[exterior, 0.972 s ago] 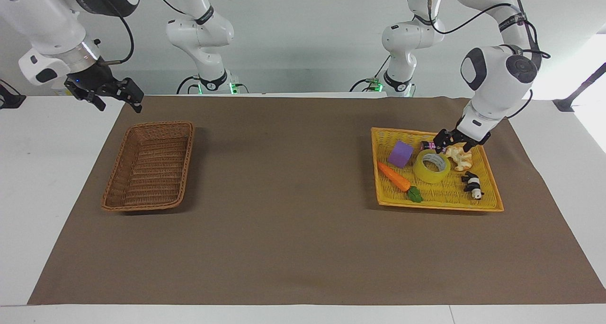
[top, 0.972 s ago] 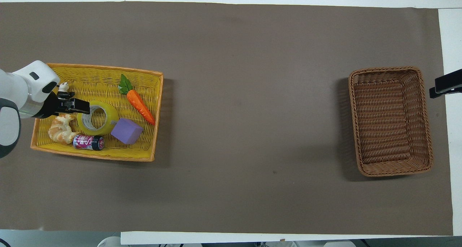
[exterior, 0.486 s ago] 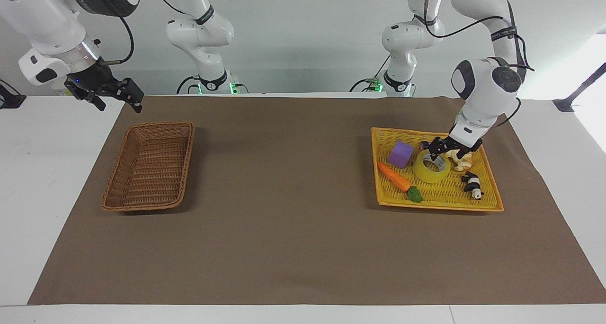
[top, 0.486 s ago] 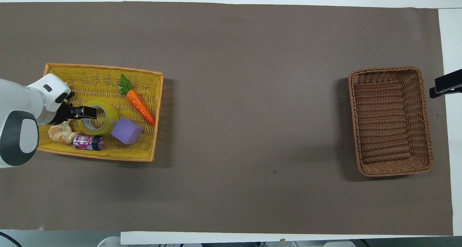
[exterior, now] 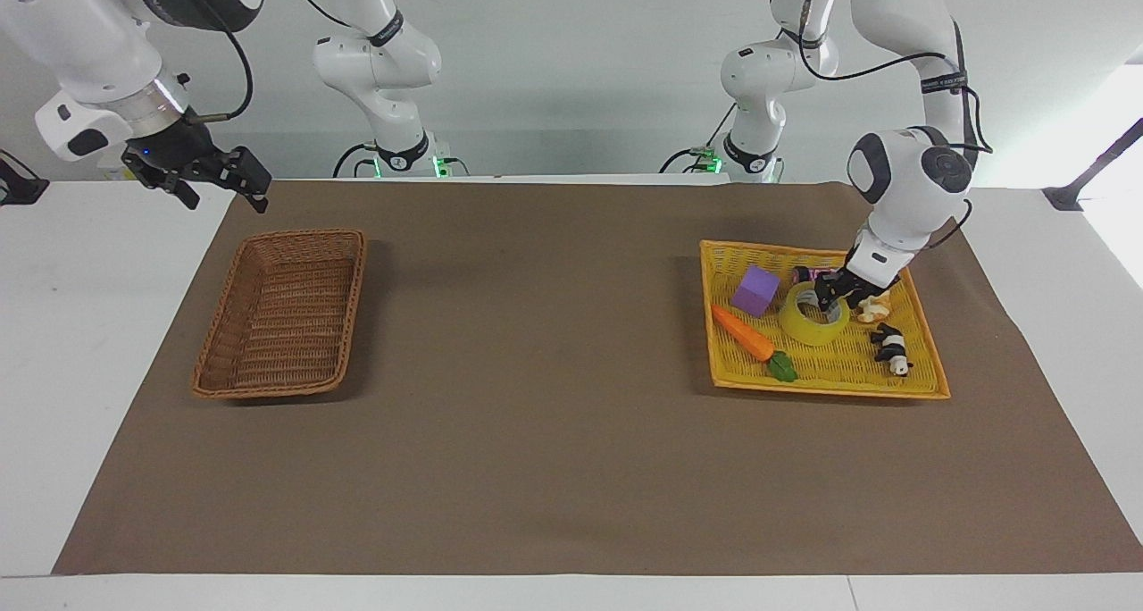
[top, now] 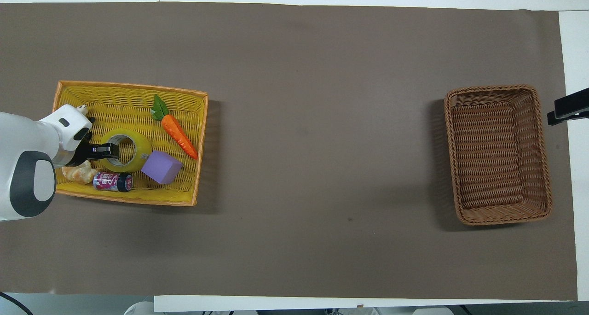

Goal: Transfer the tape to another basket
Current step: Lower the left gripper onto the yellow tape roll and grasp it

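**A:** Left gripper sitting down on the tape, fingers straddling the roll's wall at the side toward the left arm's end of the table, one in the core hole and one outside. Looking narrowed onto that wall, though not possible to call it a firm hold yet

**B:** Lying flat in the yellow tray, right? Hole pointing up?

**A:** Yep, axis vertical, so probably needing a straight lift. Pretty crowded though: purple block touching the roll, little can and croissant just beside the gripper, carrot and panda toy near

**B:** And the brown basket?

**A:** Sitting well apart at the right arm's end of the table. Right gripper waiting up in the air by its corner, fingers spread wide, holding nothing. Left arm obviously closer to the tape; long carry or a handover likely coming
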Robot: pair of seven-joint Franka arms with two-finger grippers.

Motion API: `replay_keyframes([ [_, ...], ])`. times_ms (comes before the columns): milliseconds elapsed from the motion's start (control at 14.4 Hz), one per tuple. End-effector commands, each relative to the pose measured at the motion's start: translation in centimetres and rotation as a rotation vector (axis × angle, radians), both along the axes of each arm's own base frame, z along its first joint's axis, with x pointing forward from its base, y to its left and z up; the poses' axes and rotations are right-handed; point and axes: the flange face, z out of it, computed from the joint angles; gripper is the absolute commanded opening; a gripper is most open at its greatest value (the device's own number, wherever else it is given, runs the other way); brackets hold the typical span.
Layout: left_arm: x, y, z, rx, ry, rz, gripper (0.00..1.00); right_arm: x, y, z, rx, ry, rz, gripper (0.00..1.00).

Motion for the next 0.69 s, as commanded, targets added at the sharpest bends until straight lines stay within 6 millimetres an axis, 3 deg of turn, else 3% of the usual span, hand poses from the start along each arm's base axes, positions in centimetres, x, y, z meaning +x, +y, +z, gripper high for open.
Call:
replay_keyframes([
  [0, -0.2, 0.0, -1.6, 0.003, 0.000, 0.008, 0.39, -0.7, 0.1, 0.0, 0.001, -0.004, -0.002, 0.99],
  [139, -0.3, -0.1, -2.7, 0.000, -0.020, 0.005, 0.39, -0.7, 0.1, 0.0, 0.001, -0.004, -0.002, 0.99],
  [208, -0.3, 0.0, -2.7, 0.000, -0.018, 0.008, 0.33, -0.7, 0.2, 0.0, 0.002, -0.004, 0.001, 0.99],
  [347, -0.2, 0.0, -2.7, 0.000, -0.017, 0.001, 0.00, -0.7, 0.2, 0.0, 0.001, -0.004, -0.001, 0.99],
  [486, 0.6, -0.2, -1.6, 0.000, -0.020, -0.002, 0.00, -0.7, 0.2, 0.0, 0.001, -0.004, -0.001, 0.99],
  [625, 2.4, -0.4, 2.0, 0.000, 0.005, -0.002, 0.00, -0.7, 0.1, 0.0, 0.002, -0.004, -0.001, 0.99],
])
